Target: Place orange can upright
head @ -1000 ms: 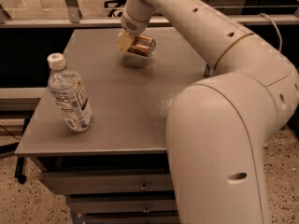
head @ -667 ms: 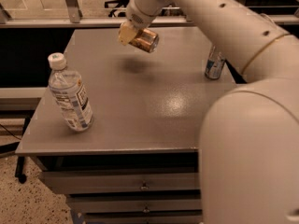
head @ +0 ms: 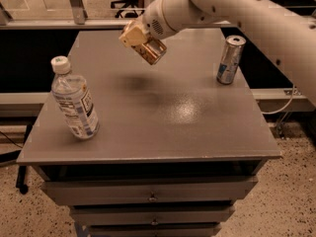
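Gripper (head: 139, 39) up over the far-left part of the grey table (head: 197, 127), fingers clamped on the orange can (head: 153, 51); can held off the surface, tilted, its dark shadow on the tabletop below. Slim silver-and-blue can (head: 230, 59) upright near the far-right edge, well apart from the gripper. Clear water bottle (head: 74, 100), white cap, stands at the left side, leaning slightly.

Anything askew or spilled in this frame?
Only the orange can: it hangs tilted in the end effector above the far side of the table, not upright. The water bottle and silver can stand upright; no spill visible.
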